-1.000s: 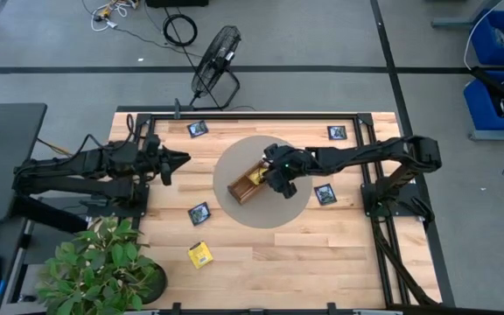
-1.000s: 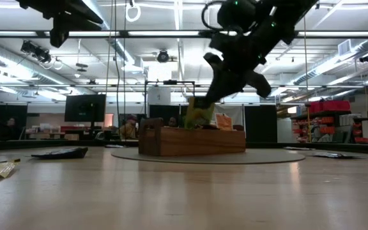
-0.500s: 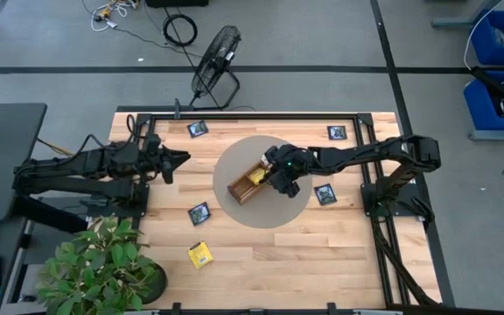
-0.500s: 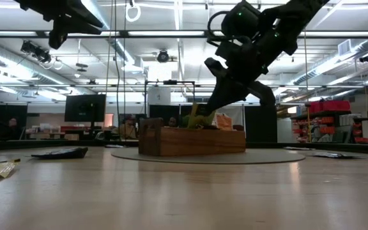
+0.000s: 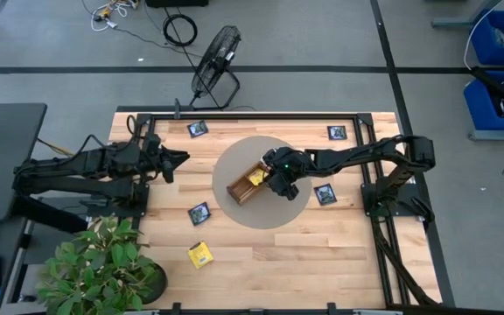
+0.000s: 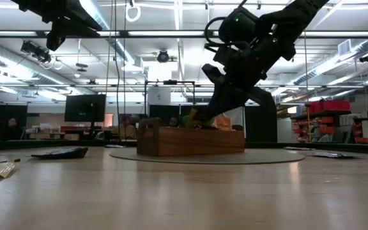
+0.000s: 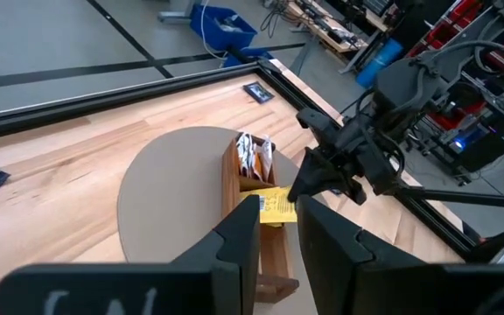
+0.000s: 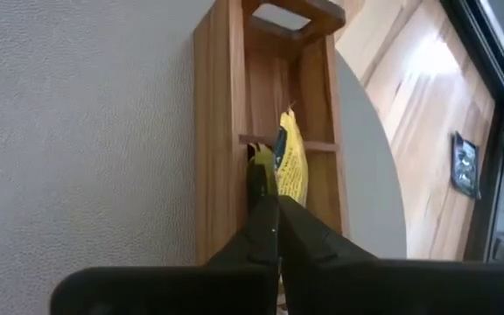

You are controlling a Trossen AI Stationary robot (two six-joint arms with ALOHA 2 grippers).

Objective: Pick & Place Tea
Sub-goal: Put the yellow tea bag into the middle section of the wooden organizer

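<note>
Right gripper (image 8: 271, 188) was pinched on the yellow tea packet (image 8: 290, 166), standing on edge inside the wooden tray's (image 8: 213, 131) middle compartment, directly below me; left gripper (image 5: 180, 160) waited well apart.

Both arms are dark — near black — built of slim tubular links joined by bulkier rounded joints, with thin black cables running along them. A small green light glows on the right arm's wrist housing, centre of the high view. The left gripper's fingers (image 7: 239, 241) are flat, matte black blades with squared, angular edges.
</note>
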